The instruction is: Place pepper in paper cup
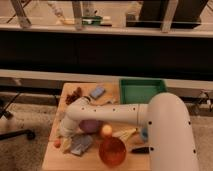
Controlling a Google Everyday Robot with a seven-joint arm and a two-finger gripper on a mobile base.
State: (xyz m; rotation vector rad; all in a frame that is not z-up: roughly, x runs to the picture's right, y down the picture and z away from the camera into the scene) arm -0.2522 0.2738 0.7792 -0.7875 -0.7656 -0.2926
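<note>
Pincer [65,134] down at left table [55,157] edge beside purple bowl [90,126], jaws half open, whether moving can't tell. Orange bowl [112,151] in front, green bin [141,90] behind.

Small orange-red pepper [57,143] lies just beside the gripper [68,139].

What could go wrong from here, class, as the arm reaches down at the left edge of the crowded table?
1. The gripper is low at the table's left edge, packed against the purple bowl and the grey packet; it may knock them.
2. The small orange-red item by the edge could get pushed off.
3. No white cup is visible; the arm may be hiding it, so the drop could miss.
</note>
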